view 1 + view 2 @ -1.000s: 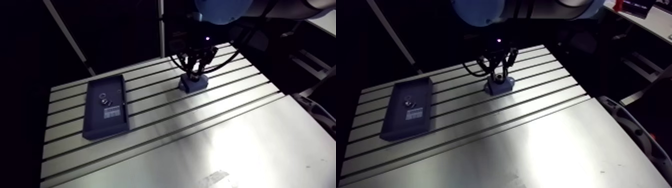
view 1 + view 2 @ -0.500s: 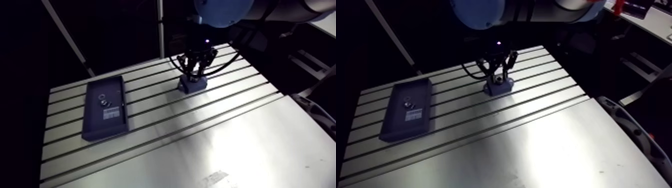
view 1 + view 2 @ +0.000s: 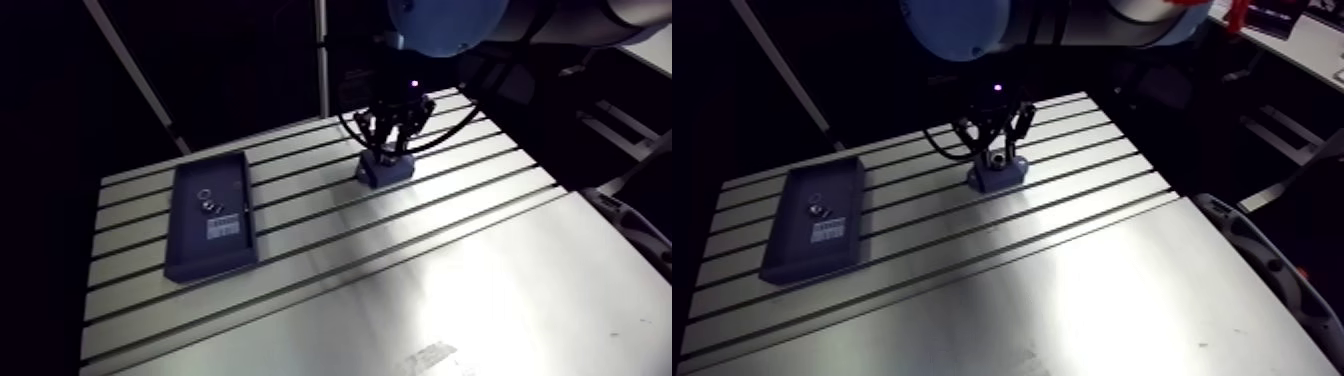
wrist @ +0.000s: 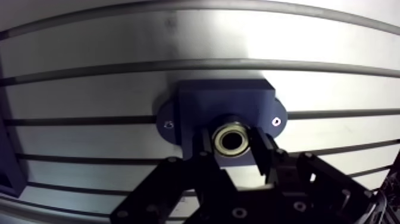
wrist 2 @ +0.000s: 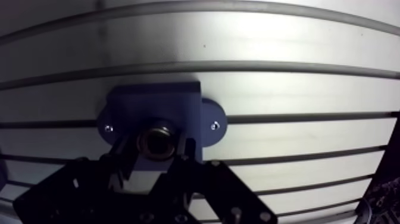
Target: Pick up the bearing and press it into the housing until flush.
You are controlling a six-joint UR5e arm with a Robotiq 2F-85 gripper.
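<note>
The two-fingered black gripper hung just above the dark-blue flanged housing block at the far middle of the slotted aluminium table. Its fingers were drawn narrow, clamping the small silver ring bearing from left and right. The bearing's bore faced up at the wrist camera, so its axis ran along the gripper's own line, down into the block. The coming press probably turned on keeping that axis square over the housing's seat. Whether the ring was already partly in could not be told. A dark rectangular tray lay well apart at the left.
</note>
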